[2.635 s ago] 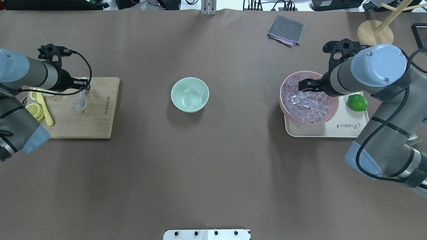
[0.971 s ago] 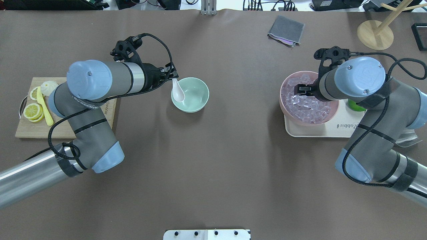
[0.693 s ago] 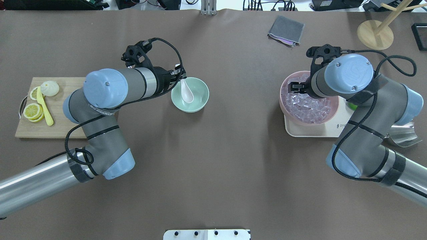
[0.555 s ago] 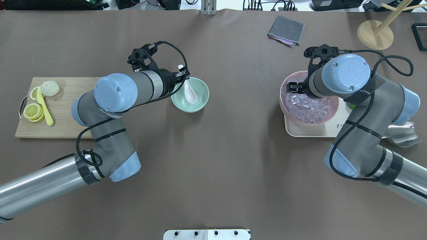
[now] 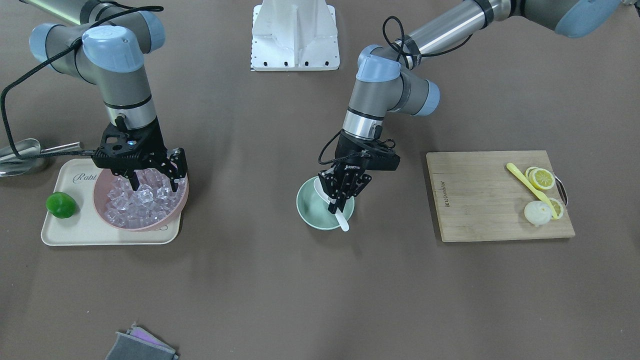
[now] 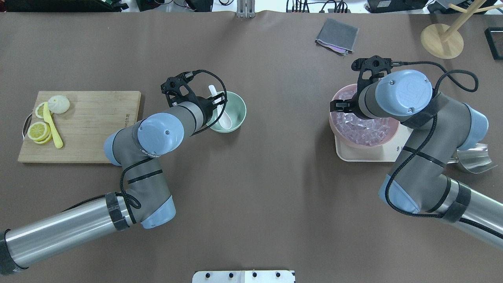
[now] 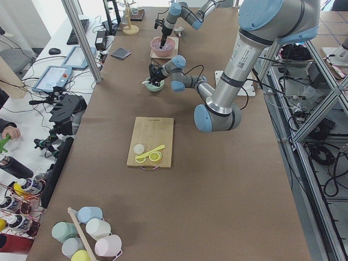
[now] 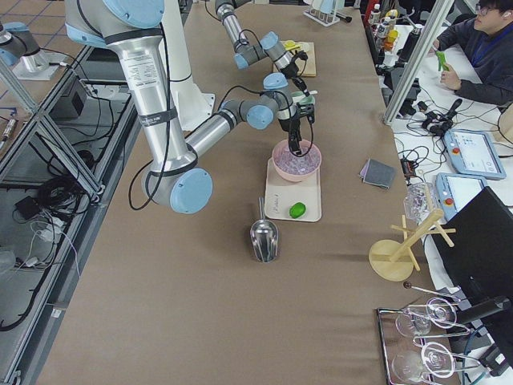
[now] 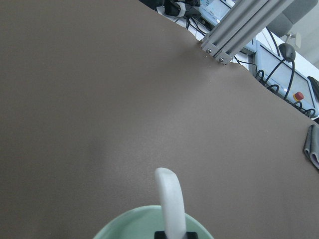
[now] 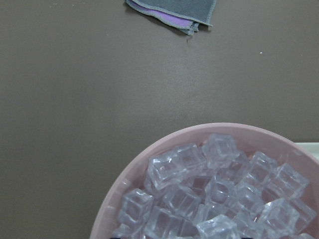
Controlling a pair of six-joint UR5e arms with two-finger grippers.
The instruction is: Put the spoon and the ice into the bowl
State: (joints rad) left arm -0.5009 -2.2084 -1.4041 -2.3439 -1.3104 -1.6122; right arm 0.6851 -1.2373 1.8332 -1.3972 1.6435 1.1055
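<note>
The pale mint-green bowl (image 5: 311, 216) (image 6: 238, 111) stands mid-table. My left gripper (image 5: 339, 200) (image 6: 217, 105) is over its rim, shut on the white spoon (image 5: 342, 221) (image 6: 224, 122). The scoop is down inside the bowl and the handle (image 9: 169, 199) sticks out over the rim. My right gripper (image 5: 152, 185) is open, its fingertips just above the clear ice cubes (image 5: 145, 192) (image 10: 219, 149) in the pink bowl (image 5: 150, 227) (image 6: 334, 125). I cannot tell whether a cube sits between the fingers. In the overhead view the right arm hides most of that gripper.
The pink bowl sits on a cream tray (image 5: 75, 230) with a lime (image 5: 61, 205). A steel scoop (image 6: 473, 159) lies beside the tray. A wooden board (image 5: 480, 200) holds lemon slices and a yellow utensil (image 6: 53, 129). A grey cloth (image 6: 337, 35) and a wooden stand (image 6: 442, 39) are at the far edge.
My left arm carried the spoon from the wooden board to the mint bowl and lowered its scoop inside. My right gripper stayed over the pink bowl, shifting slightly toward the table's middle.
</note>
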